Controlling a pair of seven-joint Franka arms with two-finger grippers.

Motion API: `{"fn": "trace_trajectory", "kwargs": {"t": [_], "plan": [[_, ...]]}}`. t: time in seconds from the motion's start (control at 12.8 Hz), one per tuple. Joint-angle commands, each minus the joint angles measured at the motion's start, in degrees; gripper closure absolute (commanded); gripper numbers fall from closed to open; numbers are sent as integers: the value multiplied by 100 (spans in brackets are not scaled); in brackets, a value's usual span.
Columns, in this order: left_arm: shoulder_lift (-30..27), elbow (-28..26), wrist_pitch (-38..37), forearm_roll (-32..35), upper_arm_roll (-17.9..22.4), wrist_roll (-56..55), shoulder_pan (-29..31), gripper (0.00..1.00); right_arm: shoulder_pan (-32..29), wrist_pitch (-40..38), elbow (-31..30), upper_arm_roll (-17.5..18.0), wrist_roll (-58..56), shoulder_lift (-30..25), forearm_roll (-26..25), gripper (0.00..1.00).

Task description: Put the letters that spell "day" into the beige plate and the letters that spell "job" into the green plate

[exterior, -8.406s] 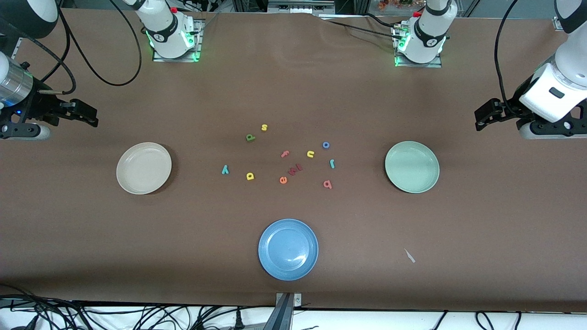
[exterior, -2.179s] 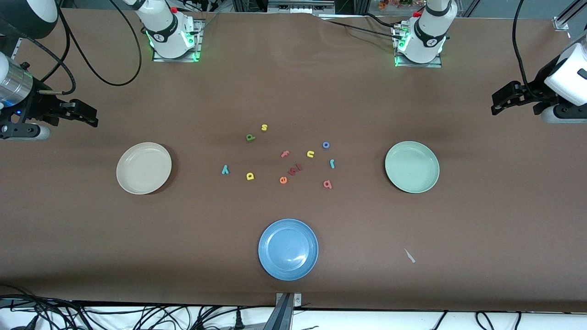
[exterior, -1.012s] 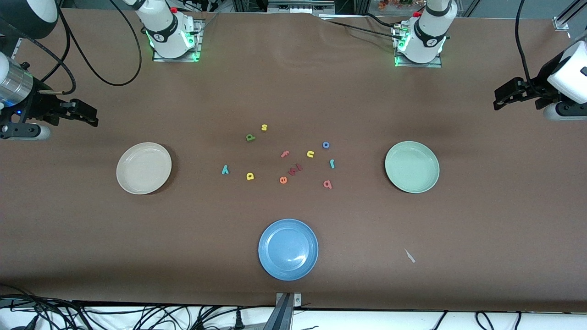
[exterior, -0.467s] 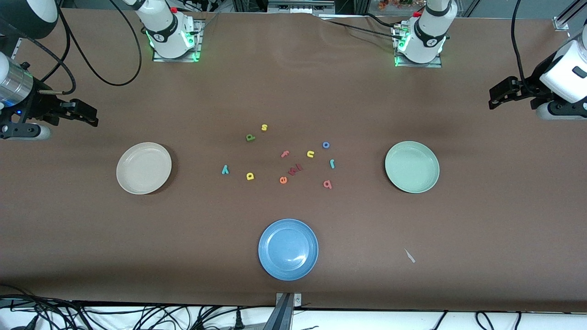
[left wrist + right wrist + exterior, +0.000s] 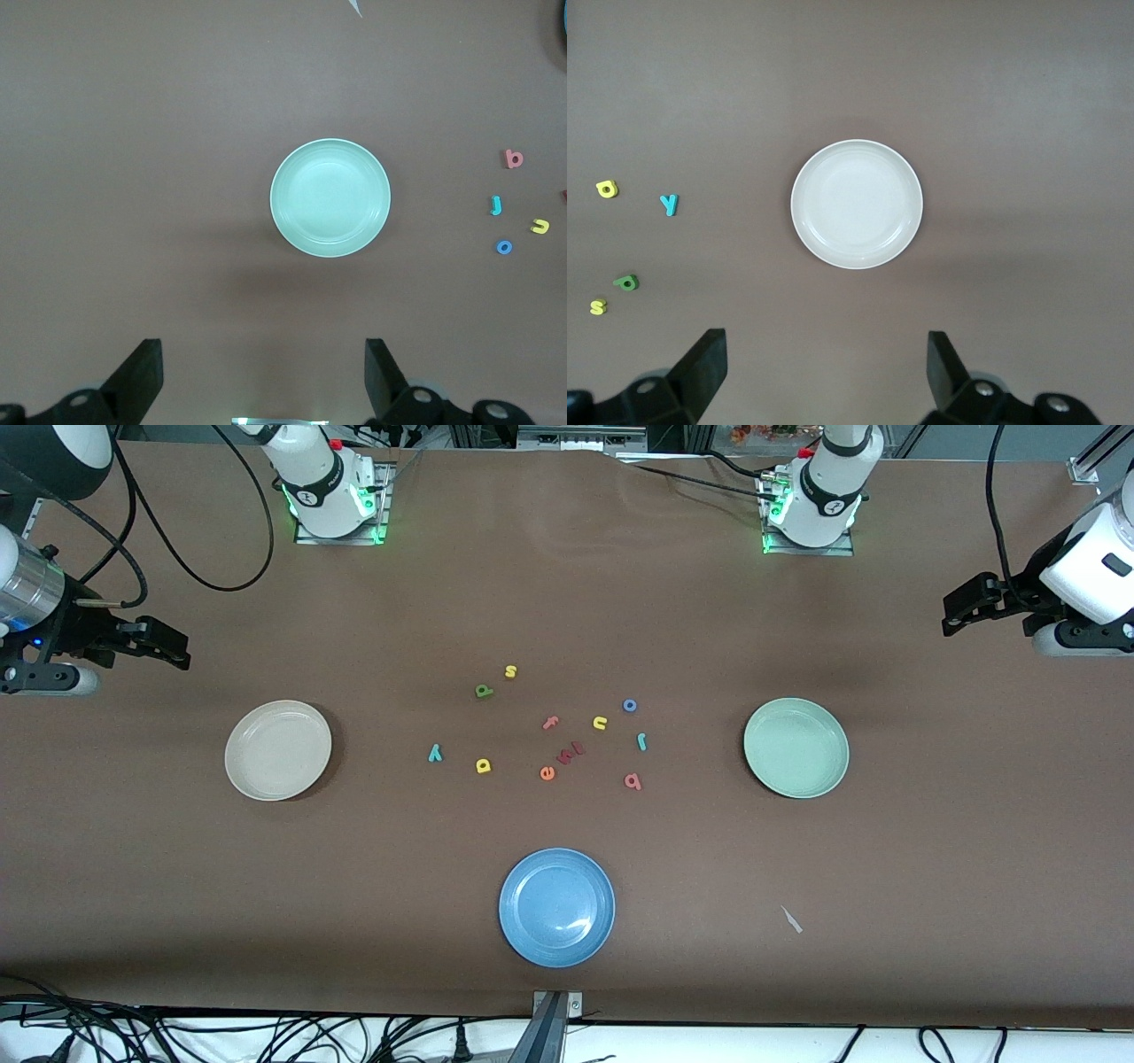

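The olive "d", yellow "a" and teal "y" lie mid-table, on the side toward the beige plate. The blue "o", teal "j" and pinkish "b" lie toward the green plate. Both plates hold nothing. My left gripper hangs open in the air near the left arm's end of the table; its wrist view looks down on the green plate. My right gripper waits open at the right arm's end, looking down on the beige plate.
A blue plate sits nearest the front camera. Among the task letters lie a yellow "s", salmon "f", yellow "u", orange "e" and dark red letters. A small pale scrap lies near the front edge.
The left arm has drifted slightly toward its end of the table and away from the front camera in the last second. The right arm, letters and plates are unmoved.
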Motion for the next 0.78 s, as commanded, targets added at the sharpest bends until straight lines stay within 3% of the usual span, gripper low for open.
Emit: {"fn": "trace_trajectory", "kwargs": {"t": [0.0, 0.7], "plan": [[-94, -83, -33, -115, 9, 29, -4, 0, -13, -64, 88, -1, -17, 16, 60, 0], [-94, -144, -33, -115, 9, 55, -4, 0, -4, -64, 79, -1, 27, 8, 60, 0]]}}
